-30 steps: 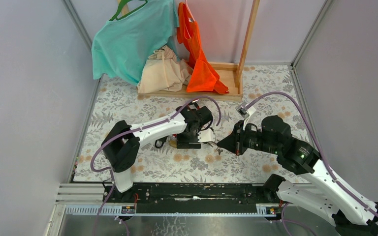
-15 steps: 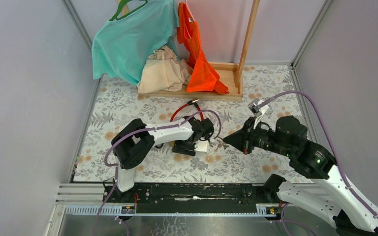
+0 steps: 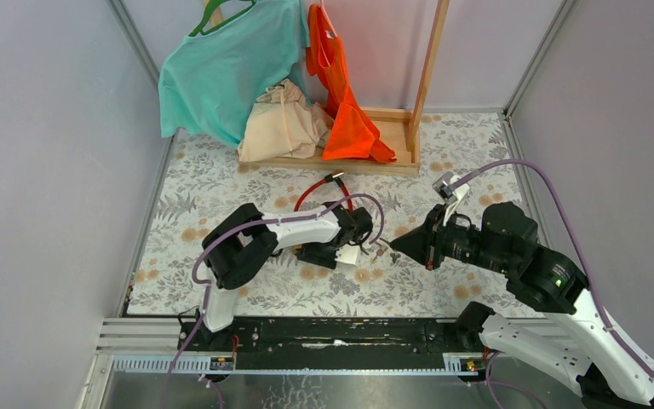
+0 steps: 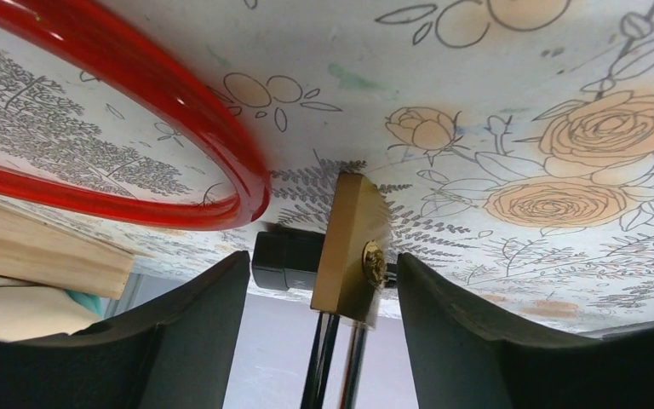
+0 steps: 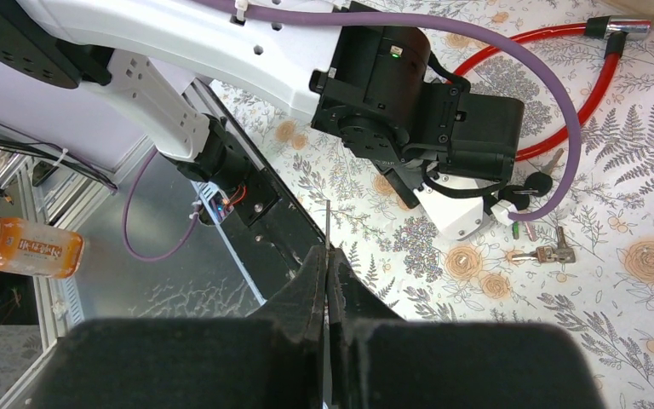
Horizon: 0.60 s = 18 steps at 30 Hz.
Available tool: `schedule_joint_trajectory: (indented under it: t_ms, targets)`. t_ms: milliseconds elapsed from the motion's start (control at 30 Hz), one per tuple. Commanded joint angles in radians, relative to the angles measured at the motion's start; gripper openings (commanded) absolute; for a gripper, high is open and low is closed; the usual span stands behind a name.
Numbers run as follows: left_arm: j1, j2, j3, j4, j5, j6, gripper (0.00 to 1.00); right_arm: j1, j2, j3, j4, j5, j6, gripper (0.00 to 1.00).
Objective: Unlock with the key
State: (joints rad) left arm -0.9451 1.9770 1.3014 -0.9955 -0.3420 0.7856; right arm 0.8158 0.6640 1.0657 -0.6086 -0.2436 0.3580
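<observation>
Left arm reaches in from the near-left corner. The left tool (image 4: 322, 256) is low over the middle of the tabletop (image 3: 221, 187), a bit toward the near edge. Its jaws are wide and straddle the brass padlock (image 4: 349, 239). The padlock and a black piece (image 4: 285, 260) beside it nearly fill the gap, and I can't tell if they are pinched or just bracketed. The padlock body end sits on the tabletop with the steel shackle legs running back toward the wrist, so its long axis lies along the fingers. No keyhole can be made out, only a round boss on the side face. The red cable (image 4: 179, 111) loops just beside it toward the far edge.

Loose keys (image 5: 547, 253) lie flat between the two tools, just beside the left tool on the near side.

The right tool (image 5: 327, 256) is clamped shut with a metal strip (image 5: 327, 223) poking from the tips. It is probably a key seen edge-on but too thin to be sure. The tool's long axis runs roughly parallel to the near edge, nose aimed left at the padlock. It is still high above the padlock, not touching.

Judgement: the next move depends on lining the strip up with the keyway. The left arm is at the lock, so the right arm does the insertion.
</observation>
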Motion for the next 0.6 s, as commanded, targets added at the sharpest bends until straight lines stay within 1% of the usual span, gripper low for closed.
schedule_joint_trajectory:
  t_ms: [0, 167, 567]
  targets:
    - [-0.008, 0.017, 0.041, -0.05, -0.035, 0.018, 0.72, -0.003, -0.001, 0.036, 0.019, 0.02, -0.014, 0.0]
    - [-0.009, 0.032, 0.07, -0.098, -0.041, 0.021, 0.76, -0.003, -0.003, 0.035, 0.019, 0.018, -0.015, 0.0]
    - [-0.01, 0.064, 0.062, -0.126, -0.042, -0.001, 0.76, -0.003, -0.014, 0.043, 0.006, 0.023, -0.017, 0.0]
